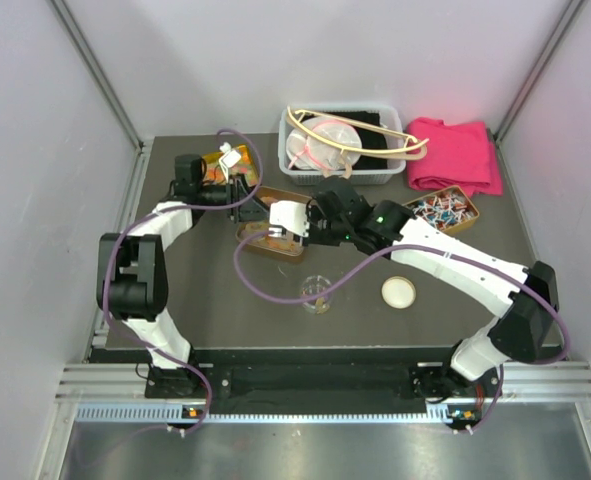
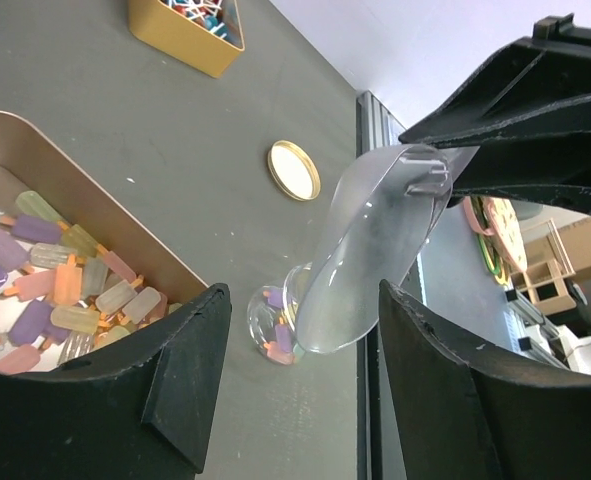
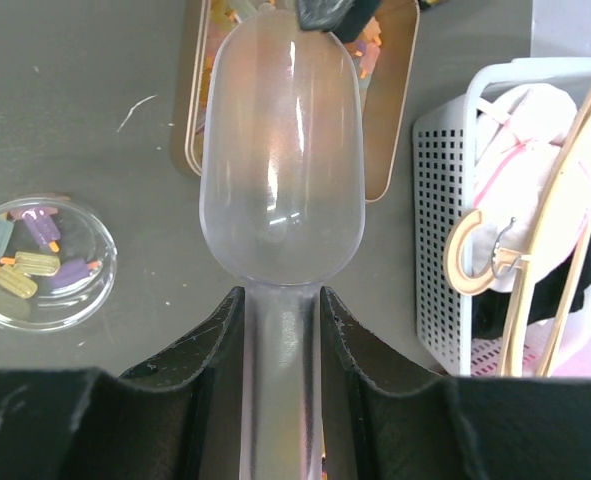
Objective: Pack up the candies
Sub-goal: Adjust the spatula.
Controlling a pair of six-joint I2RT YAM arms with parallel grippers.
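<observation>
The candies (image 2: 65, 285) are small popsicle-shaped gummies in purple, orange and pale colours, lying in a gold tin (image 1: 258, 243), whose rim also shows in the left wrist view (image 2: 95, 205). Several more lie in a small glass jar (image 3: 40, 262), which also shows in the top view (image 1: 316, 293) and the left wrist view (image 2: 278, 330). My right gripper (image 3: 281, 295) is shut on the handle of a clear plastic scoop (image 3: 280, 150). The scoop is empty and sits above the tin. My left gripper (image 2: 303, 290) is open and empty beside the tin, with the scoop (image 2: 370, 250) seen between its fingers.
A gold jar lid (image 1: 398, 292) lies right of the jar. A second gold tin (image 1: 443, 210) holds wrapped sweets. A white basket (image 1: 340, 145) with hangers and a pink cloth (image 1: 455, 155) stand at the back. An orange packet (image 1: 220, 160) is at the back left.
</observation>
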